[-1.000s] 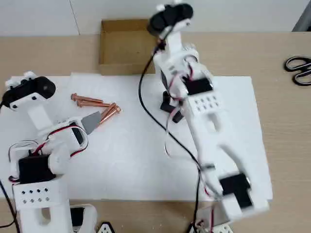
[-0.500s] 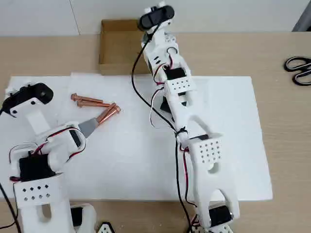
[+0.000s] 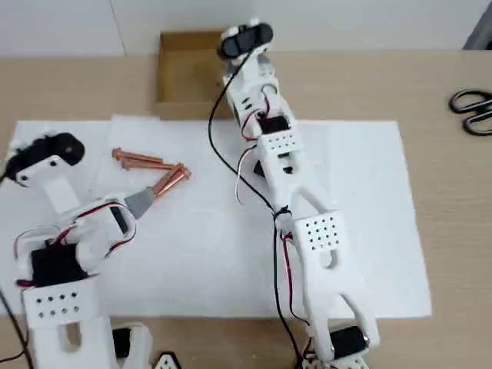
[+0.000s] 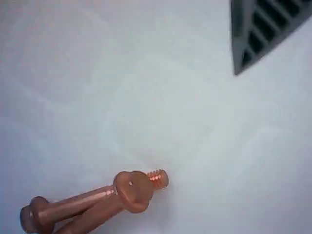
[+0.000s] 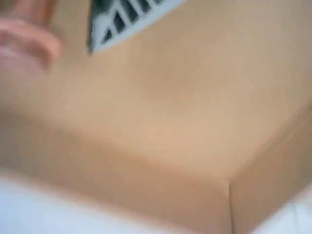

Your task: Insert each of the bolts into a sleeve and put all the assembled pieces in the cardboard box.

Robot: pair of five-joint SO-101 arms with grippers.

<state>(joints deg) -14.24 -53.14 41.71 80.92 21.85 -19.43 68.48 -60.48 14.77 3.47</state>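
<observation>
Currently, bolts (image 3: 146, 161): loose on white sheet (image 3: 200, 254), just beside left tool (image 3: 143, 201).
Copper piece (image 5: 24, 39): blurred, by right tool (image 5: 105, 27), over cardboard box (image 3: 184, 73).
Tool state: right, cannot tell; left empty.
Risk: probably release near box wall, piece spilling onto bench (image 3: 430, 77).

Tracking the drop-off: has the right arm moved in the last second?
Yes. The right arm swung left and straightened, its wrist end now nearer the cardboard box's right wall.

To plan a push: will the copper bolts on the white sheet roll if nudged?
The bolts look round-shafted, so they would probably roll sideways. Their wider heads may steer them in an arc. Seemingly metal, they are likely stiff and slippery.
</observation>
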